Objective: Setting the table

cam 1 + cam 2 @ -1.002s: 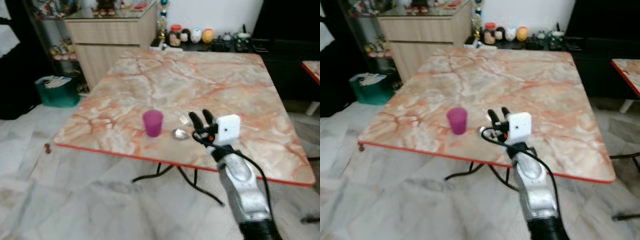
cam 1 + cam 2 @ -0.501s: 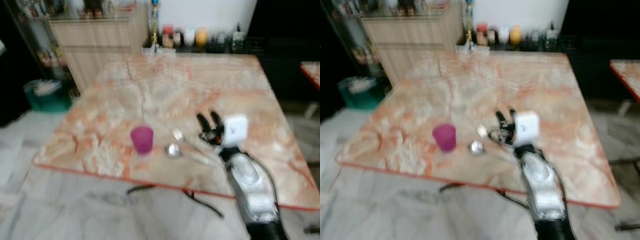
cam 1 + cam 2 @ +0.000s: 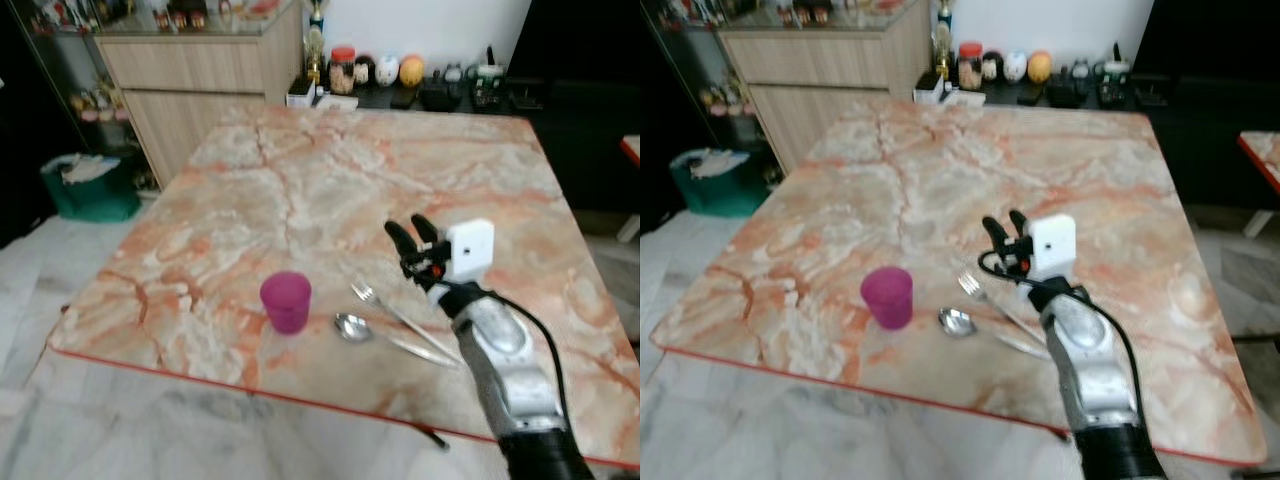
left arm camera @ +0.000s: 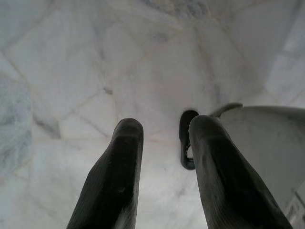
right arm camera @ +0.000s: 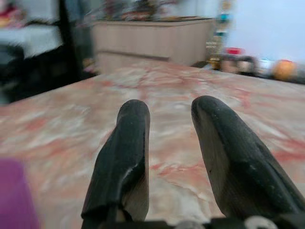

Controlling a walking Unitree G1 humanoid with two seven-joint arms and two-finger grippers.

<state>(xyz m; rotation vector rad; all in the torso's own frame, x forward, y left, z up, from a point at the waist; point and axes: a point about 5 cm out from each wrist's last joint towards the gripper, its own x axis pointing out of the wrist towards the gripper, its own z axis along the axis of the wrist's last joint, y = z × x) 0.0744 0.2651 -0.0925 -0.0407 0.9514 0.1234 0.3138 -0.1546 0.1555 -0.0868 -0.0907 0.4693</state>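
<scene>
Right tool empty, fingers parted, above table beside fork.

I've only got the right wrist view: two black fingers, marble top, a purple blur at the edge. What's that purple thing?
Observer: A purple cup, upright on the marble table, near its front edge.
Operator: Any cutlery out?
Observer: Yes. A fork and a spoon lie side by side, right of the cup.
Operator: Where's my pincer relative to them?
Observer: The right pincer hovers open, empty, above the table just beyond the fork.
Operator: Left arm?
Observer: The left pincer hangs open over the tiled floor.
</scene>
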